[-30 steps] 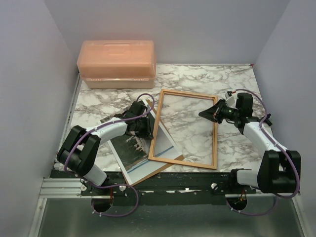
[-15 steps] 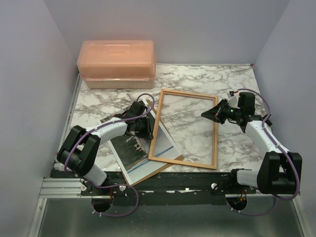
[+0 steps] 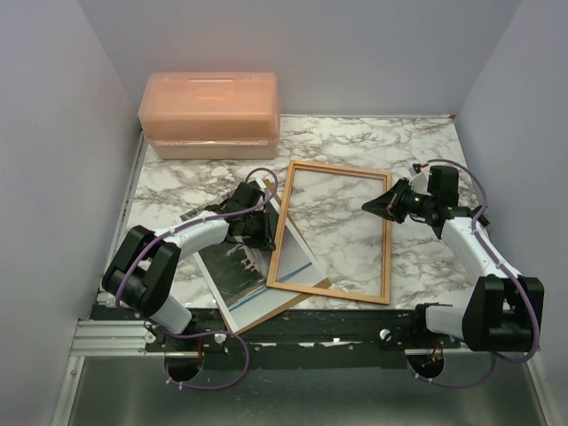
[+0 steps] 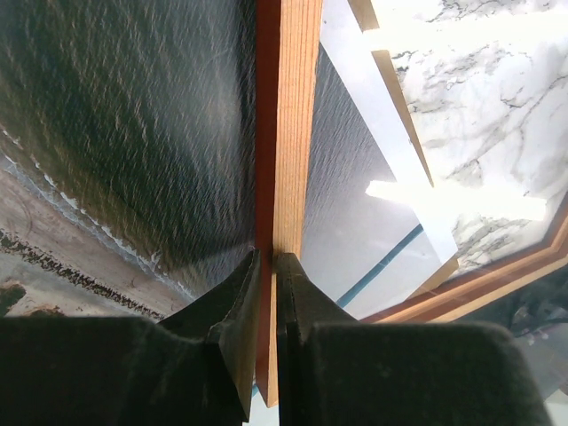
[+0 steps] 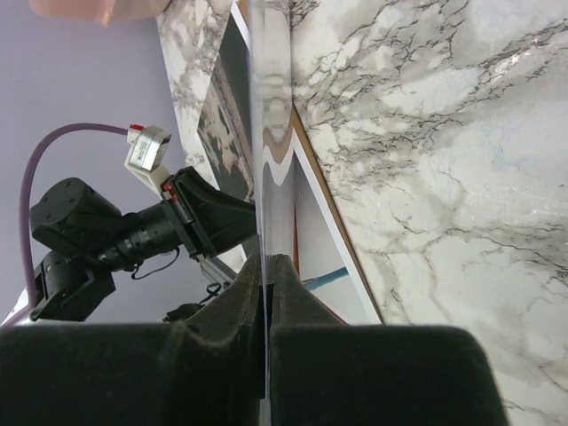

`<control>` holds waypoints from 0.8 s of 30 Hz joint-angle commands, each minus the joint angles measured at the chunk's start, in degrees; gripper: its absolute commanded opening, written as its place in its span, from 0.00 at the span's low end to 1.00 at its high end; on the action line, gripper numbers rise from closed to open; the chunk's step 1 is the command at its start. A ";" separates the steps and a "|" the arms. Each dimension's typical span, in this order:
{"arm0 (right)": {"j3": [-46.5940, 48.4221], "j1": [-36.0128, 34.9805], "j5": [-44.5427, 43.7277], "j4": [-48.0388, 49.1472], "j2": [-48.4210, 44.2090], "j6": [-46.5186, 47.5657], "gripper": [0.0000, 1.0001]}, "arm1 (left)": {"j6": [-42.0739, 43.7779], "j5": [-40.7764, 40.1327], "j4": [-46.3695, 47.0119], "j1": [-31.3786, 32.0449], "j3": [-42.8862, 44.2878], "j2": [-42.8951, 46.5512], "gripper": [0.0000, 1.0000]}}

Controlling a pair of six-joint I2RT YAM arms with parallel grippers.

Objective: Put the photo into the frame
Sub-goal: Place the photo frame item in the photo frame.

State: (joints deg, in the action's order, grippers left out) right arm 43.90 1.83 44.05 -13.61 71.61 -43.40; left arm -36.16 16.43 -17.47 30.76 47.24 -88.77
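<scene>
L wall/back: pink-orange plastic box (image 3: 210, 111) at far-left of table (image 3: 417, 151), well apart from the work.
L gripper (image 3: 255, 229): clenched on the frame (image 3: 282, 232), pinching its left long rail about mid-length; wrist cam shows one finger on each side of the rail.
Photo (image 3: 232, 271): picture side up, near-left of table, under L gripper. Its right part runs under the frame's left rail, so a dark strip w/ white-blue edge shows inside the opening.
Backing board (image 4: 390, 80): brown, under the photo, edge peeking past it.
Key relation: photo is left of and below the opening; long axis runs near-to-far, but clearly skewed to the frame's long rails. L arm much nearer; R arm is across the frame.
Clear sheet (image 5: 266, 133): seen edge-on in R wrist cam, reflective.
R gripper (image 3: 374, 204): closed on the clear sheet, just inside the frame's right rail, far half.
Room: bare marble right of and behind the frame. Left wall close to photo, near table edge just below it.
Judgement: both pincers busy, so photo prob can't be shifted till one lets go.
</scene>
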 commanded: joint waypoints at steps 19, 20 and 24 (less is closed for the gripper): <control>-2.30 -0.16 7.01 13.00 -0.73 -7.39 0.01 | 1.89 -3.42 -1.34 0.67 -1.41 -3.51 0.13; -2.39 -0.20 7.01 13.03 -0.78 -7.61 0.01 | 1.82 -3.38 -1.27 0.70 -1.44 -3.54 0.13; -2.92 -0.16 7.31 15.89 -0.32 -8.81 0.01 | 1.80 -3.24 -1.18 0.78 -1.28 -3.77 0.13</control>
State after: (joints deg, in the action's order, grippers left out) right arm 41.69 1.83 48.88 -3.42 71.61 -49.74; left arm -36.18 16.71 -17.28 30.87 47.35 -89.03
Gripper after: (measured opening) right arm 0.038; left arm 0.132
